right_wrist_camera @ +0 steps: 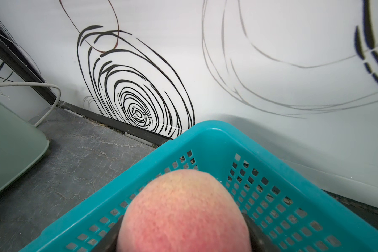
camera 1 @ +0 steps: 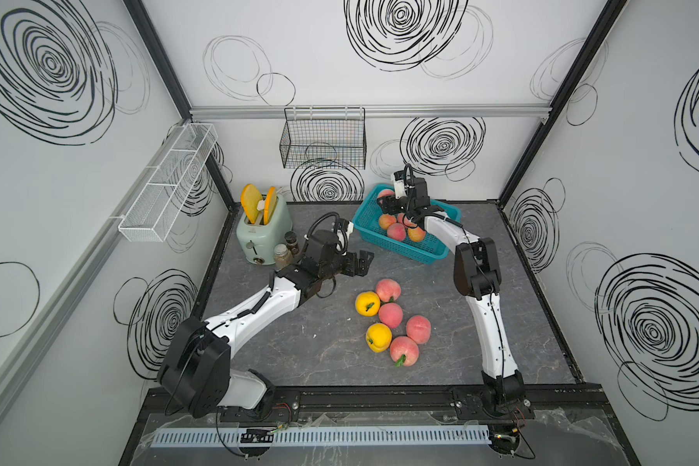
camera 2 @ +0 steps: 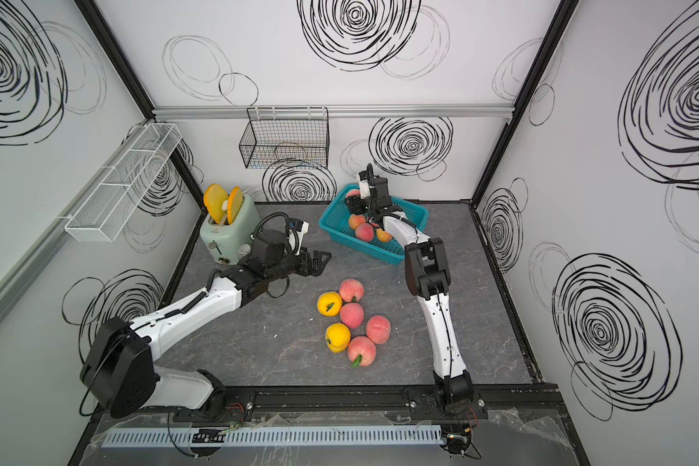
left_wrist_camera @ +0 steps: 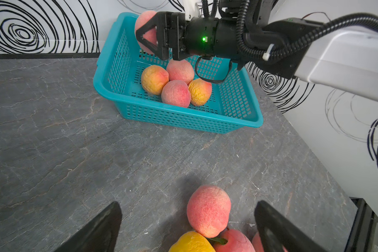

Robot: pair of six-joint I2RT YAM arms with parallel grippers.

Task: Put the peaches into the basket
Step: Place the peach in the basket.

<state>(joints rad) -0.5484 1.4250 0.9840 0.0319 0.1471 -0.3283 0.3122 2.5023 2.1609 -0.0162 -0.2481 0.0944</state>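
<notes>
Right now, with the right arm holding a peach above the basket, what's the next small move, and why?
Probably ease it down slightly and open the right jaws. They grip a peach above the free far end of the basket, clear of the four peaches already inside.

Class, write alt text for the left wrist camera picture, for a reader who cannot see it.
The right gripper holds a pink peach over the turquoise basket, where four peaches lie. Nearer the camera, the open left gripper frames more peaches on the grey table.
</notes>
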